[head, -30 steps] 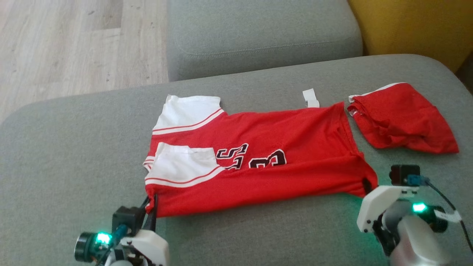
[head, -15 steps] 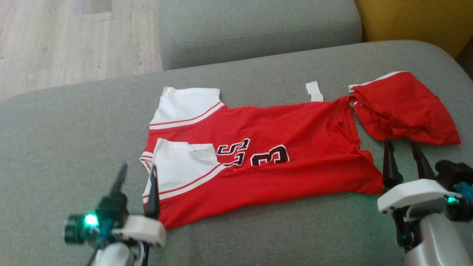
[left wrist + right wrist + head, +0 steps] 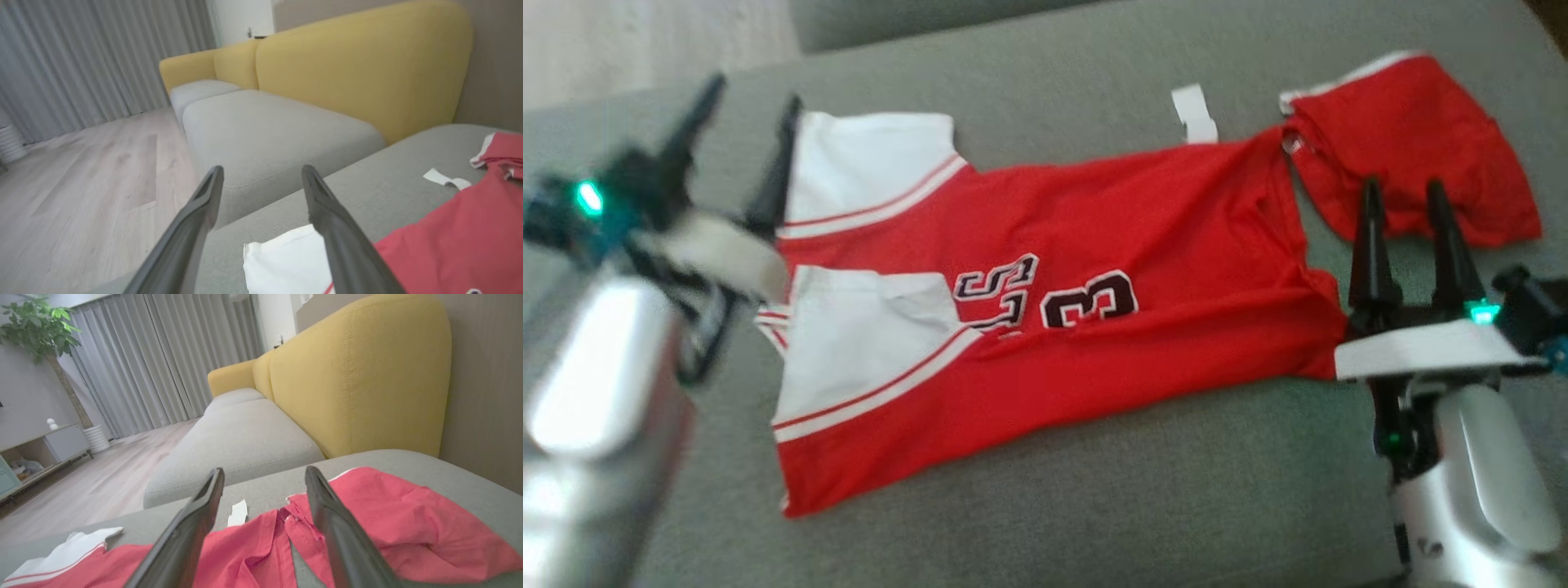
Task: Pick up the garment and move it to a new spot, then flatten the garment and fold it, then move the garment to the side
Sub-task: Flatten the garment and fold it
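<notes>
We find the red jersey (image 3: 1094,327) lying folded lengthwise on the grey cushion (image 3: 1094,506), its white sleeves toward our left and its hem just beside a pair of red shorts (image 3: 1413,147), with a small white strip (image 3: 1194,114) at its far edge. Our left gripper (image 3: 753,91) hangs at the far sleeve's outer edge. Our right gripper (image 3: 1402,186) is by the hem in front of the shorts, and both have their fingers spread wide, holding nothing.

A red jersey (image 3: 1135,220) with white sleeves and a black number 3 is laid flat, folded lengthwise, on the grey sofa cushion (image 3: 1094,506), both sleeves at the left.
</notes>
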